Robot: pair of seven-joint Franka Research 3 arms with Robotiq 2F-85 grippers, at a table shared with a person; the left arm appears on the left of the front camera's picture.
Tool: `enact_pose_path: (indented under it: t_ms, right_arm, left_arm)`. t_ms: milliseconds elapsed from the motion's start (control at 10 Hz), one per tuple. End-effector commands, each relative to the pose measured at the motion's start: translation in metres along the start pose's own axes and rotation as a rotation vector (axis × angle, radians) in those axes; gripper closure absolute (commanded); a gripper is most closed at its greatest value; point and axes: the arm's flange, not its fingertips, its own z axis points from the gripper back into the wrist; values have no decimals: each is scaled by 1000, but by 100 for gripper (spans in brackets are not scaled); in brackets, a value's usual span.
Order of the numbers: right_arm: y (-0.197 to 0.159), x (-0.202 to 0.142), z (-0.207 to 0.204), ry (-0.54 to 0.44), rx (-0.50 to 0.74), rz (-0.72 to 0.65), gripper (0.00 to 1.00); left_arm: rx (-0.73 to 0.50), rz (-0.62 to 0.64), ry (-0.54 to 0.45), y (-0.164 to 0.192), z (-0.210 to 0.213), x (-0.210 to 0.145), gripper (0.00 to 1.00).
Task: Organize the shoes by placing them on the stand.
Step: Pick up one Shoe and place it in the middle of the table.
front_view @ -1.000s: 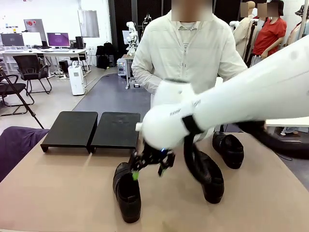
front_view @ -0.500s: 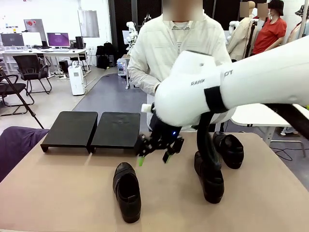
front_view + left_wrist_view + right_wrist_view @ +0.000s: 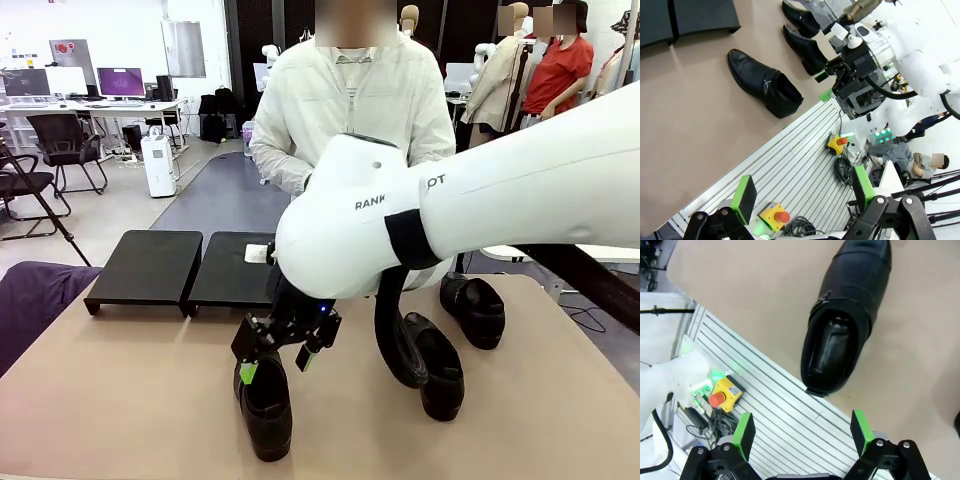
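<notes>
Three black shoes lie on the tan table: a near one (image 3: 266,408), a middle one (image 3: 438,372) and a far one (image 3: 476,308) at the right. My right gripper (image 3: 276,366) hangs open just over the near shoe's heel end, not touching it. In the right wrist view that shoe (image 3: 849,315) lies ahead of the open right gripper (image 3: 802,432), heel opening toward me. The black stand (image 3: 150,262) sits empty at the back left. The left gripper (image 3: 804,192) is open over the table's near rail, looking at the near shoe (image 3: 765,82), the stand (image 3: 690,17) and the right gripper (image 3: 823,86).
A person in a white jacket (image 3: 350,110) stands at the far side of the table. A purple cloth (image 3: 35,295) lies at the left edge. A ribbed metal rail (image 3: 770,405) with a yellow stop-button box (image 3: 722,392) runs along the near table edge.
My right gripper lifted away from the near shoe toward the middle of the table, then swung back down and to the left over the shoe's heel. It stayed open; the shoes have not moved.
</notes>
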Motion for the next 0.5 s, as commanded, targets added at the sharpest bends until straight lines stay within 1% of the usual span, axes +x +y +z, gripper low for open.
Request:
enact_pose_path:
  t_ms: [0, 100, 200, 300, 400]
  right_arm:
    - [-48, -1, 40, -15, 55, -38, 0]
    - [-82, -15, 78, -1, 79, -74, 0]
    - [-123, -34, 126, -8, 82, -132, 0]
    - [-170, -63, 180, -45, 99, -234, 0]
    - [-212, -91, 222, -88, 134, -347, 0]
  left_arm:
    - [-17, -17, -11, -1, 0, 0, 0]
    - [-17, -17, -11, -1, 0, 0, 0]
    - [-17, -17, -11, -1, 0, 0, 0]
    - [-17, -17, -11, -1, 0, 0, 0]
    - [-17, -17, -11, -1, 0, 0, 0]
